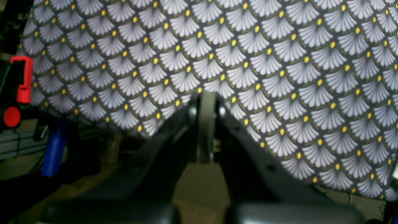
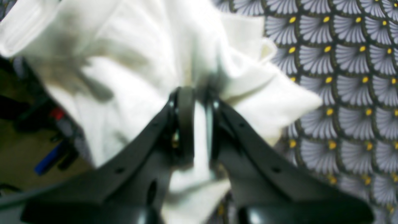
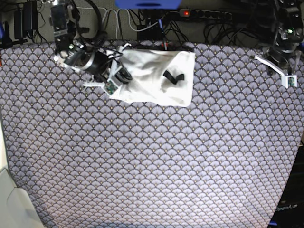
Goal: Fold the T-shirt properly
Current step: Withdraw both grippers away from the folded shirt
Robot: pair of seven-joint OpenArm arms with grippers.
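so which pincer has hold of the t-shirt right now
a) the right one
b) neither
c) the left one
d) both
a: in the right wrist view the right pincer is clamped on a bunch of the white T-shirt, while the left pincer sits shut over bare patterned tablecloth with no fabric in it.

counter (image 3: pixel 152 166): draped in a dark cloth printed with pale fan scales and yellow dots
behind counter: tangled black cables (image 3: pixel 218 28), a power strip (image 3: pixel 204 14) with a red light
floor (image 1: pixel 199 186): dull brownish, dim
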